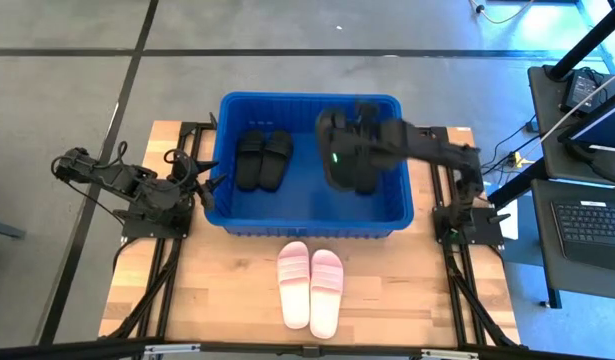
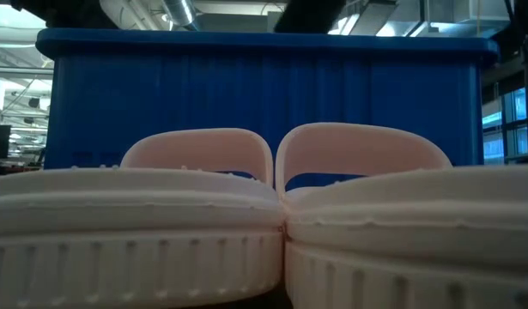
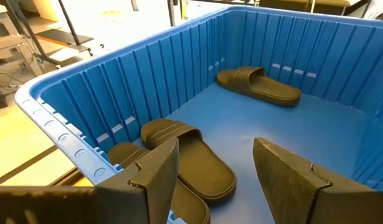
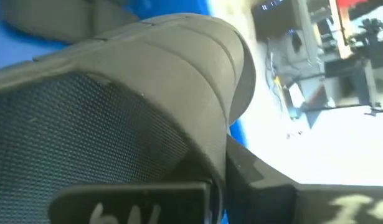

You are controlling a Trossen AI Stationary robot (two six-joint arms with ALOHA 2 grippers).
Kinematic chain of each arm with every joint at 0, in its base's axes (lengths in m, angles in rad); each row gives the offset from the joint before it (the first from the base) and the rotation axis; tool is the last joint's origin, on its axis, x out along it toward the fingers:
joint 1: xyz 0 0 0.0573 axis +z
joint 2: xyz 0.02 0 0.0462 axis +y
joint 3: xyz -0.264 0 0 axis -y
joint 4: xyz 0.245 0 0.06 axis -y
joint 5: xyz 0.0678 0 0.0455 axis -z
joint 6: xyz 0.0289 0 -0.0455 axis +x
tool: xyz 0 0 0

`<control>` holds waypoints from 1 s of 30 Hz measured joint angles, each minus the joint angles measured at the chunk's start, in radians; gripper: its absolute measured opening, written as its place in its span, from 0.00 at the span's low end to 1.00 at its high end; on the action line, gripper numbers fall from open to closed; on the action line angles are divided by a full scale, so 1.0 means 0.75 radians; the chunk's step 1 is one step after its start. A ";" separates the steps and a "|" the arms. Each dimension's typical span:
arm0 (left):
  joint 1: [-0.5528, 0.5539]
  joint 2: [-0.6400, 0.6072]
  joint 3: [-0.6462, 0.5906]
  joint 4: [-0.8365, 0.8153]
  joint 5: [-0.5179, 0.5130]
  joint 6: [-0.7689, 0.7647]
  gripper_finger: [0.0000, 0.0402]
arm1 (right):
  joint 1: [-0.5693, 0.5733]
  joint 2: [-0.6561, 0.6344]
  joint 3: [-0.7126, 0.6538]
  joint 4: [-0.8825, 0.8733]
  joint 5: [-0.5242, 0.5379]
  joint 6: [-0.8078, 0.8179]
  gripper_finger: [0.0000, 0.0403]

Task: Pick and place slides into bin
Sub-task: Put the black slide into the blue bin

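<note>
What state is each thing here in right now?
bin: upright, open.
black pair: flat in bin.
third black slide: flat in bin.
held black slide: gripped over bin.
pink slides: together on table.
left gripper: open at bin rim.
right gripper: shut on held black slide.

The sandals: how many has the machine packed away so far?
Three black sandals lie in the blue bin: a pair at one end and a single one farther along. The right tool, over the bin, grips a fourth. Two pink sandals wait on the table. The left tool idles open beside the bin.
</note>
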State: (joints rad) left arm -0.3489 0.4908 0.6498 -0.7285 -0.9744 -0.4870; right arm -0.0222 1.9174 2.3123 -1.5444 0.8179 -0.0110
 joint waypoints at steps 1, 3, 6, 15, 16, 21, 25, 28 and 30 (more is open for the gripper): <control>0.000 0.000 0.000 -0.005 0.000 0.000 0.50 | -0.053 0.007 0.000 0.028 -0.014 -0.050 0.03; 0.000 0.000 0.000 -0.026 0.000 -0.001 0.50 | -0.154 0.015 -0.003 0.092 -0.104 -0.158 0.03; 0.000 0.000 0.000 -0.063 0.000 -0.005 0.50 | -0.275 0.015 -0.073 0.245 -0.214 -0.318 0.03; 0.000 0.000 0.000 -0.066 -0.005 -0.012 0.50 | -0.436 0.018 -0.501 0.661 -0.305 -0.587 0.03; 0.000 0.000 0.000 -0.066 -0.005 -0.012 0.50 | -0.446 0.018 -0.555 0.718 -0.337 -0.587 0.03; 0.000 0.000 0.000 -0.066 -0.005 -0.013 0.50 | -0.478 0.019 -0.793 0.904 -0.351 -0.594 0.03; 0.000 0.000 0.000 -0.065 -0.005 -0.013 0.50 | -0.503 0.019 -0.930 1.004 -0.351 -0.595 0.03; 0.000 0.000 0.000 -0.063 -0.005 -0.014 0.50 | -0.523 0.019 -1.009 1.114 -0.352 -0.595 0.03; 0.000 0.000 0.000 -0.060 -0.006 -0.014 0.50 | -0.536 0.019 -1.054 1.171 -0.355 -0.597 0.04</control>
State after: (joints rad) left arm -0.3489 0.4907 0.6498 -0.7732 -0.9787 -0.4976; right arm -0.4239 1.9316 1.5222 -0.6661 0.5519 -0.4587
